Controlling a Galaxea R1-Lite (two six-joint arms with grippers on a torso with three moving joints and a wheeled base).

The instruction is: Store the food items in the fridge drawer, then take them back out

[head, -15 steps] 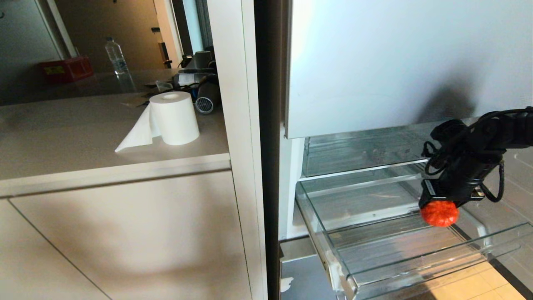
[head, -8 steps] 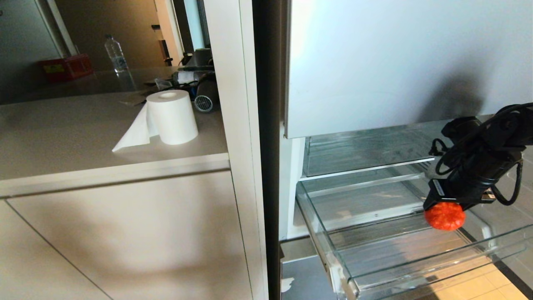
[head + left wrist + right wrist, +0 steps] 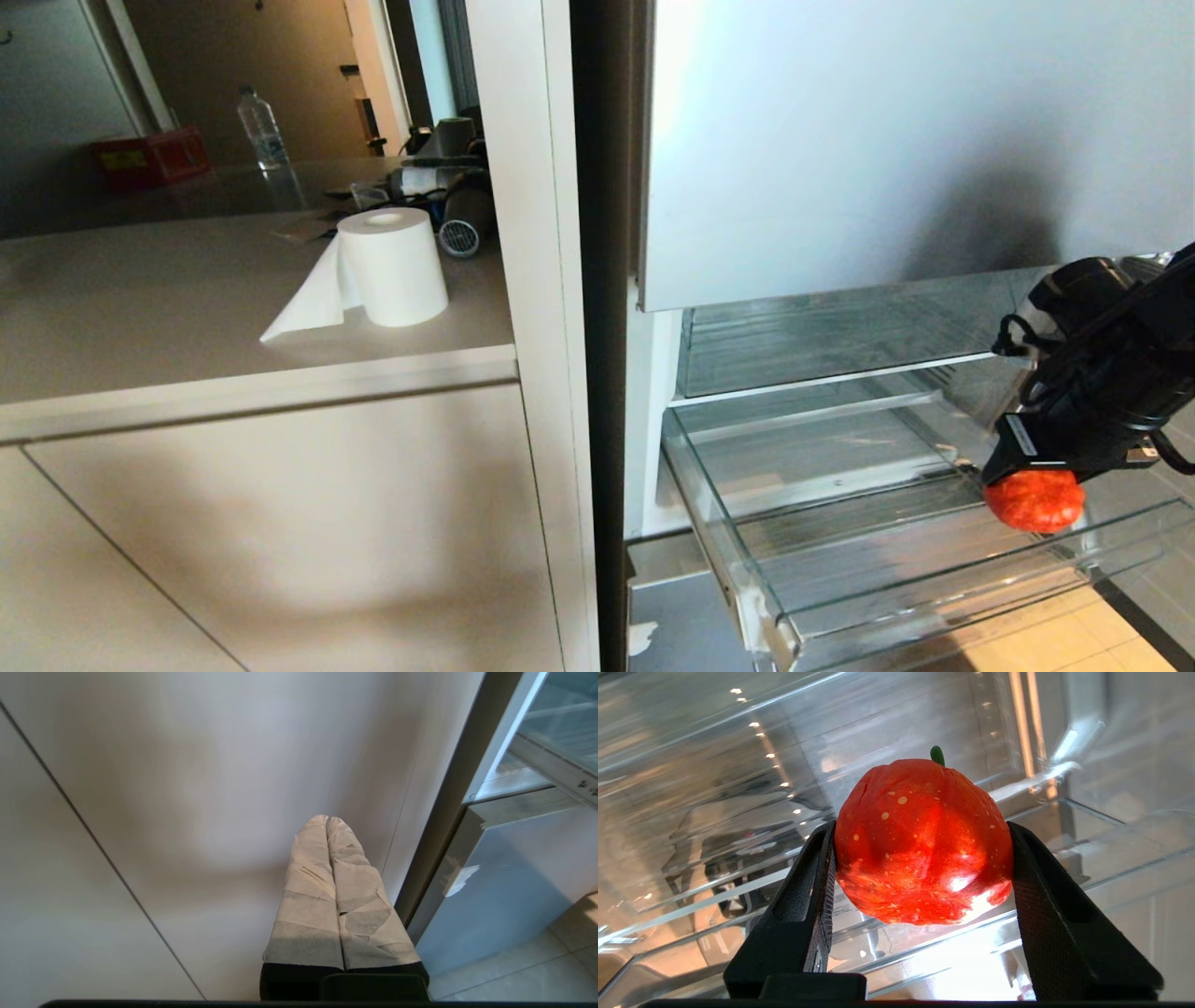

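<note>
My right gripper (image 3: 1032, 497) hangs over the open fridge drawer (image 3: 896, 597) with a red-orange food item (image 3: 1034, 500) clamped between my fingers (image 3: 810, 896). The ribbed drawer floor under it lies bare, so the way down is free. The glass shelf (image 3: 822, 378) closes off the room above the drawer's rear, and the clear side walls and lipped front edge hem me in.

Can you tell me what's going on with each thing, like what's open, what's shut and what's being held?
fridge drawer: pulled out, nothing lying in it.
red food item: held above the drawer, near its right side.
right gripper: shut on the red food item, one finger on each side.
left gripper: shut, holding nothing, parked by the cabinet front.
paper roll: upright on the counter, one sheet hanging loose.
water bottle: upright, far back on the counter.
</note>
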